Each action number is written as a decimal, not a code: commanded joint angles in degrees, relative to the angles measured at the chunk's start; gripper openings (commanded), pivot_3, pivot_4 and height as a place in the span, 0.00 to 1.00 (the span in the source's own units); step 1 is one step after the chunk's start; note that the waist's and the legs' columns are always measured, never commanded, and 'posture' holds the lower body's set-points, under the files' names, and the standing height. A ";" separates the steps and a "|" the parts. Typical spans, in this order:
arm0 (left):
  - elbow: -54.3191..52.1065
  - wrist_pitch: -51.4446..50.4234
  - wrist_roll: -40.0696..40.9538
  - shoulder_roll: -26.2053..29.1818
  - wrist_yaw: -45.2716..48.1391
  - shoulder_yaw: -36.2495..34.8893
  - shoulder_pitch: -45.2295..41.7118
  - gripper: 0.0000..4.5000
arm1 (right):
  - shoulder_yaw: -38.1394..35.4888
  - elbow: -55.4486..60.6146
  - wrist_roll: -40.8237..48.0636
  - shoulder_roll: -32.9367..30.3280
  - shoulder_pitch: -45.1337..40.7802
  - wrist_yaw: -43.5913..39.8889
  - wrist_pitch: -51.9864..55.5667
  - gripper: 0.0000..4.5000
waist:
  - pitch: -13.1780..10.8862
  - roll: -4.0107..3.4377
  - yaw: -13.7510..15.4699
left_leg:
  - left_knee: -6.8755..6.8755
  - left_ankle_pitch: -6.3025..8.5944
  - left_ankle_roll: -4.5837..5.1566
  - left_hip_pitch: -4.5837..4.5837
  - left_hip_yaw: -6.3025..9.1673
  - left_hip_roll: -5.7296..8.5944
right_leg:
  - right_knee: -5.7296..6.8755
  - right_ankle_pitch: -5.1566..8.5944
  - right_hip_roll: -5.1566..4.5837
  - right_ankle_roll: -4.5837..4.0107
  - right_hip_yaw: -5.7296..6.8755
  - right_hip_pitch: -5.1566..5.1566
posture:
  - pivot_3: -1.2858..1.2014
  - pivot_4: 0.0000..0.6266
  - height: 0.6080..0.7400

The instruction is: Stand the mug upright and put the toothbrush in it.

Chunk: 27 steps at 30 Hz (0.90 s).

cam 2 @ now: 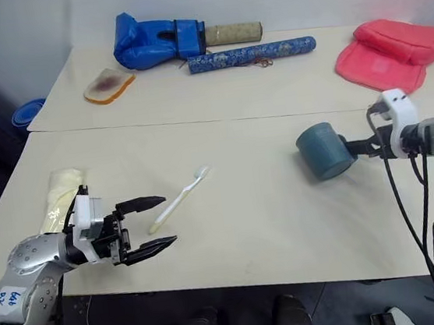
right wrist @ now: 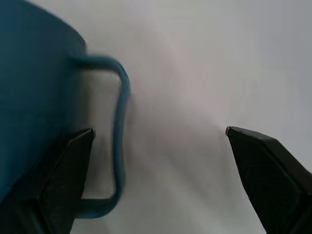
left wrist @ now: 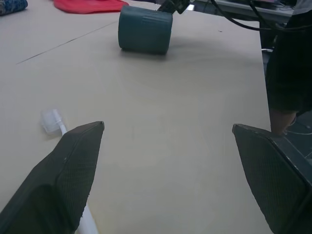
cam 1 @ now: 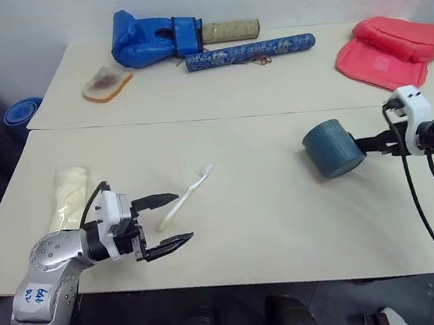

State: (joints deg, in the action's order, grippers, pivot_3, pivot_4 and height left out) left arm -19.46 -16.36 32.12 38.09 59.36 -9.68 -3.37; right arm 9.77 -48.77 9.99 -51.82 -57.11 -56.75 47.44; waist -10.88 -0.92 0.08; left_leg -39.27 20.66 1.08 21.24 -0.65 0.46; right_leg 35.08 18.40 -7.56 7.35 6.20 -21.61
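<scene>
The dark teal mug (cam 1: 331, 148) lies on its side at the table's right, its handle (right wrist: 119, 97) turned toward my right gripper (cam 1: 368, 145). That gripper is open; in the right wrist view the handle sits between its fingers, close to one of them. The white toothbrush (cam 1: 189, 195) lies flat at the front left with its bristle head (left wrist: 50, 121) pointing away. My left gripper (cam 1: 182, 215) is open and level at the toothbrush's handle end, which runs beside one finger (left wrist: 73, 165). Nothing is held.
A cream wrapped bundle (cam 1: 68, 197) lies behind my left arm. Along the back are a slice of bread (cam 1: 106, 84), a blue padded glove (cam 1: 152, 36), a long blue patterned tube (cam 1: 250, 51) and a red cloth (cam 1: 392, 50).
</scene>
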 commanded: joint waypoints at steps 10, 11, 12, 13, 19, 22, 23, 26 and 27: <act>-2.22 1.93 0.49 -0.04 -2.52 -2.14 1.42 1.00 | 6.01 -8.51 -11.22 4.52 -7.64 -8.25 -6.45 0.08 | 0.01 0.01 -0.43 | -0.19 -0.03 -0.04 -0.09 -0.02 -0.09 | 0.22 0.00 0.06 0.01 -0.04 0.02 | 0.52 0.24 1.00; -2.23 2.03 0.48 -0.05 -2.65 -2.21 1.56 1.00 | 5.19 -8.60 -10.84 4.63 -7.78 -8.50 -6.23 0.03 | 0.01 0.01 -0.44 | -0.19 -0.03 -0.05 -0.09 -0.02 -0.09 | 0.23 0.00 0.06 0.01 -0.04 0.02 | 0.52 0.24 1.00; -2.22 2.13 0.43 0.00 -2.74 -2.30 1.75 1.00 | 4.19 -8.30 -10.19 4.71 -7.72 -9.11 -6.18 0.00 | 0.01 0.02 -0.42 | -0.20 -0.04 -0.05 -0.10 -0.02 -0.09 | 0.24 0.00 0.06 0.01 -0.04 0.02 | 0.52 0.24 1.00; -2.18 2.19 0.42 0.04 -2.86 -2.47 1.99 1.00 | 2.86 -7.03 -8.93 4.78 -7.25 -10.66 -6.34 0.00 | 0.02 0.04 -0.41 | -0.22 -0.04 -0.06 -0.10 -0.01 -0.10 | 0.24 0.00 0.07 0.01 -0.04 0.02 | 0.52 0.24 1.00; -0.73 2.88 0.72 -0.20 -4.16 -4.63 2.57 1.00 | -13.08 11.96 4.89 12.58 2.57 -11.19 -23.92 0.00 | 0.01 0.05 -0.79 | -0.32 -0.02 -0.09 -0.08 -0.05 -0.14 | 0.34 0.00 0.10 0.01 -0.07 -0.01 | 0.52 0.24 1.00; 0.01 2.84 1.10 -0.55 -5.18 -5.53 1.69 1.00 | -17.74 16.74 6.94 19.70 8.34 -5.76 -36.16 0.00 | 0.00 0.02 -1.11 | -0.31 -0.04 -0.13 -0.07 -0.02 -0.13 | 0.44 0.00 0.09 0.01 -0.06 -0.07 | 0.52 0.24 1.00; 0.29 2.79 1.16 -0.67 -5.53 -5.67 1.28 1.00 | -18.39 16.51 6.83 23.15 10.48 -3.75 -42.80 0.00 | 0.01 0.03 -1.07 | -0.33 -0.04 -0.13 -0.07 0.01 -0.13 | 0.47 0.00 0.09 0.01 -0.06 -0.07 | 0.52 0.24 1.00; 0.99 2.86 1.06 -0.81 -5.94 -5.90 0.44 1.00 | -18.35 13.70 4.60 29.27 13.44 1.24 -55.25 0.00 | 0.02 0.05 -0.65 | -0.39 -0.03 -0.12 -0.06 0.13 -0.04 | 0.49 0.00 0.07 0.01 -0.06 -0.02 | 0.52 0.24 1.00; 1.22 2.90 1.02 -0.78 -5.99 -5.94 0.21 1.00 | -17.81 12.05 3.30 30.71 13.89 3.23 -58.37 0.00 | 0.02 0.05 -0.63 | -0.39 -0.03 -0.12 -0.05 0.13 -0.03 | 0.49 0.00 0.06 0.01 -0.07 -0.02 | 0.52 0.24 1.00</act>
State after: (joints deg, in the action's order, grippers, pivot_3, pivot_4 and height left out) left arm -17.79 -14.31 32.19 37.38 53.74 -14.40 -2.28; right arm -7.16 -35.46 14.21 -21.66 -43.33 -56.78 -4.35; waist -10.86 -0.86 -0.56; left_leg -39.66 20.63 0.96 21.18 -0.52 0.44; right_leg 35.58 18.40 -7.49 7.35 6.13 -21.63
